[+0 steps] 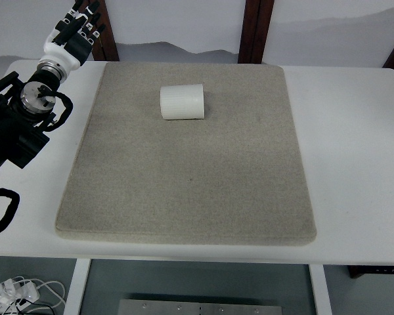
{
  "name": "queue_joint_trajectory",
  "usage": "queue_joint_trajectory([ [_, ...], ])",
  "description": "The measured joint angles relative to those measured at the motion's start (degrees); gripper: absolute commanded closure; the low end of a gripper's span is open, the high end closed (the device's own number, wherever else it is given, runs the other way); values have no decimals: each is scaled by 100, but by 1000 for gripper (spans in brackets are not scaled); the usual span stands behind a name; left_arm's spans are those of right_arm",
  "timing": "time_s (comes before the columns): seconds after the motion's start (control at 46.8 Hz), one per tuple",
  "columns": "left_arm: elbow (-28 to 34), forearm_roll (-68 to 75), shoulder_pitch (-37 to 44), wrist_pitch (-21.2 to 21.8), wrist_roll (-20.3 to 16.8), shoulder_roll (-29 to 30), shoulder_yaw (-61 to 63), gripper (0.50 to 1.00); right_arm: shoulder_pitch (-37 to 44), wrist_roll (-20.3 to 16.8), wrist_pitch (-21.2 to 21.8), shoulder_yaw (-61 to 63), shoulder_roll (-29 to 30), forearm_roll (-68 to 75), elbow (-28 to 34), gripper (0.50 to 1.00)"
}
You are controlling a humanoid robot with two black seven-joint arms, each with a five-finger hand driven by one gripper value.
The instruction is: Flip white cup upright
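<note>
White walls and dark brown wooden uprights (256, 29) are seen behind a smooth white rectangular table (354, 164), whose top fills most of the view. Nearly the whole middle of the table is covered by a large, roughly square grey-beige mat (197, 184) of felt-like, slightly fuzzy fabric, with rounded corners and a thick edge that is visible along its near side.

A white ribbed cylindrical cup (182, 102) is found on the mat close to its far edge, somewhat left of the middle of that edge. It is laid on its side with its axis running left to right; fine ridges are seen across its curved wall, and which end is the open mouth cannot be told. Nothing is touching it, and a soft shadow is cast on the fabric just beside it.

The left arm, built of black jointed segments with a metal-coloured round wrist piece and black cabling, is brought in from the left edge of the table. The left hand (75, 29), white at its base with black fingers with white knuckles and black tips, is held over the far left corner of the table, beyond the mat's corner and well apart from the cup. Its fingers are extended loosely and nothing is grasped in them.

Below the table's near edge, a grey metal plate (184, 307) and a tangle of white cables (20, 292) are visible on the floor.
</note>
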Motion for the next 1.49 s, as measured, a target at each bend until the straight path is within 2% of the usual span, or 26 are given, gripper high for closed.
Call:
queue_joint_trajectory([
  [0.47,-1,-5,7,0,8,5,-4,504,0,0,0,0,0,0,0,548],
  [0.662,-21,40,349,-536,11,12,82,506,0,0,0,0,0,0,0,548],
  [0.811,-1,187,287,-562,11,65,115,504,0,0,0,3,0,0,0,548],
  [1.217,-213,2724,-251,-826,-56,277,209,506,-1,-1,0,3,0,0,0,548],
  [1.494,-479,5350,-503,-915,-783,317,226,523,-1,-1,0,1,0,0,0,548],
])
